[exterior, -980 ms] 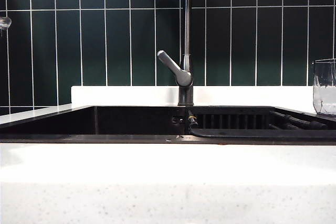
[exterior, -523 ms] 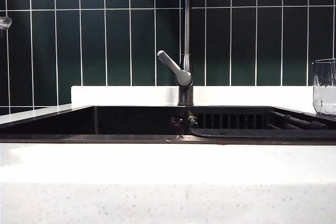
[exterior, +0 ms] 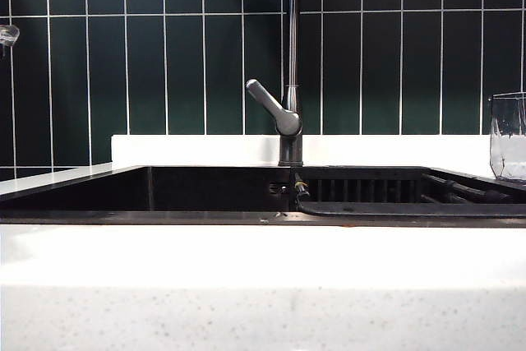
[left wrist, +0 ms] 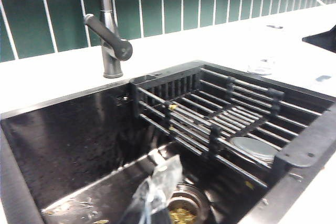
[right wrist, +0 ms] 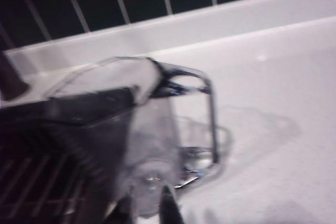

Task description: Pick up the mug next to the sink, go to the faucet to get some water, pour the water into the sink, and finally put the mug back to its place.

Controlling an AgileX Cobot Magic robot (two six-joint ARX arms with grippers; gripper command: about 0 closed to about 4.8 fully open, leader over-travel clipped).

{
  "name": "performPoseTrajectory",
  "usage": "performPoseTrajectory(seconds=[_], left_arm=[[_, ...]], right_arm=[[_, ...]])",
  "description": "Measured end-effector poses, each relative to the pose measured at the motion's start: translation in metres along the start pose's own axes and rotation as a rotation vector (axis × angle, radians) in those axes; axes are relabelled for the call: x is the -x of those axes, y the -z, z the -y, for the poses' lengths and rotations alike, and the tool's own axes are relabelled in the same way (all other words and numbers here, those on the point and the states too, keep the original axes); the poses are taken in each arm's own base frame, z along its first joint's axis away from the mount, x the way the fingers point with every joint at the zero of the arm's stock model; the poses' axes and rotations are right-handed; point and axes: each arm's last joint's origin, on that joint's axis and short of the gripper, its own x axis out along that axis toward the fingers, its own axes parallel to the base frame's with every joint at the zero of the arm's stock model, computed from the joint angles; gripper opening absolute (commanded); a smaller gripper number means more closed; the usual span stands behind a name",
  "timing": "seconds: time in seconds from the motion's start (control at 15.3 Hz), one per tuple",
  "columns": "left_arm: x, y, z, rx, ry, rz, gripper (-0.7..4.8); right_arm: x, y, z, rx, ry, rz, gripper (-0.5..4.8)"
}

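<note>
The clear glass mug point(exterior: 509, 137) stands upright on the white counter at the far right, beside the black sink point(exterior: 164, 216). The faucet point(exterior: 290, 55) rises behind the sink's middle, its grey lever point(exterior: 269, 103) angled to the left. Only the tip of my left gripper shows in the exterior view. In the right wrist view the mug point(right wrist: 173, 129) fills the blurred picture, and my right gripper point(right wrist: 148, 198) sits just short of its base with a narrow gap between the dark fingertips and nothing gripped. My left gripper point(left wrist: 157, 192) hangs shut over the sink basin point(left wrist: 68, 140), near the drain point(left wrist: 184, 211).
A ribbed black rack point(left wrist: 220, 119) spans the sink's right half, next to the faucet point(left wrist: 107, 30). White speckled counter point(exterior: 263, 302) runs along the front and behind. A dark green tiled wall point(exterior: 164, 55) backs the scene, with my left gripper's plastic-wrapped tip in front of its left edge.
</note>
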Motion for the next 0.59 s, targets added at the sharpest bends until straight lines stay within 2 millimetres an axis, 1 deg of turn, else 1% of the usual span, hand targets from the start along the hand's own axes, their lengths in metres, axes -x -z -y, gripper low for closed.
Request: performPoseTrajectory(seconds=[0.2,0.33,0.39,0.59], left_arm=[[0.0,0.0,0.0,0.0,0.01,0.001,-0.03],[0.0,0.0,0.0,-0.005,0.011,0.002,-0.03],[0.0,0.0,0.0,-0.006,0.016,0.002,-0.03],[0.0,0.0,0.0,-0.026,0.017,0.003,-0.03]], right_arm=[[0.022,0.003,-0.021,0.031,-0.08,0.081,-0.06],[0.032,0.0,-0.027,0.049,-0.095,0.148,-0.06],[0.036,-0.005,-0.029,0.058,-0.109,0.176,-0.06],[0.048,-0.008,-0.035,0.087,-0.182,0.23,-0.06]])
